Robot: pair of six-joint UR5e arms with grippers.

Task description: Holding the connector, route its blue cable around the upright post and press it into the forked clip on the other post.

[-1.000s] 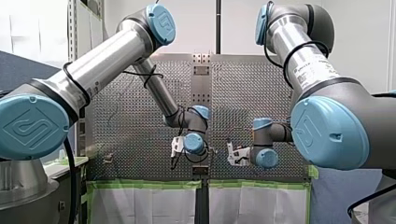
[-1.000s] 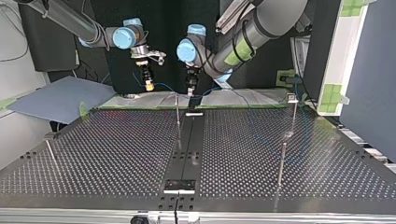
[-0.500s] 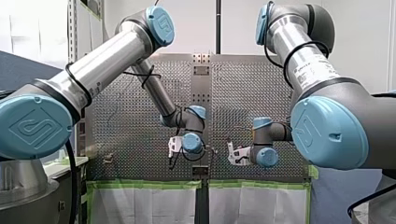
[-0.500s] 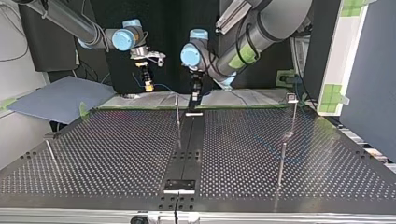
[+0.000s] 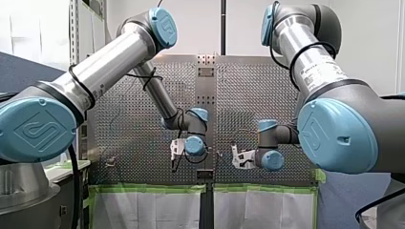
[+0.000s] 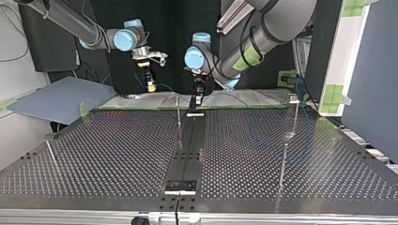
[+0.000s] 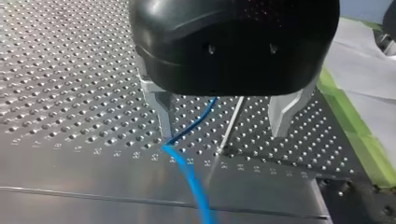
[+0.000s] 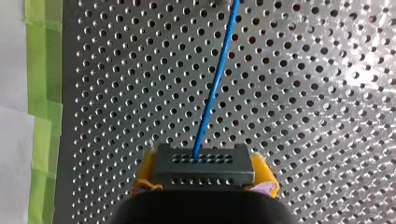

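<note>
Grey perforated table fills the middle of the front view, edged by green tape on the near side; my left gripper and my right gripper hang low over it, near each other, wrists bent downward; their fingers are too small to read there.

In the top view a thin upright post stands just beside my left gripper; a second post with a small head stands well apart at the view's right; my right gripper points down at the view's left.

In the left wrist view the metal fingers stand apart; the upright post shows between them, and the blue cable passes just beside one finger.

In the right wrist view the yellow pads are clamped on the dark connector; the blue cable leaves it and runs away over the holes.
</note>
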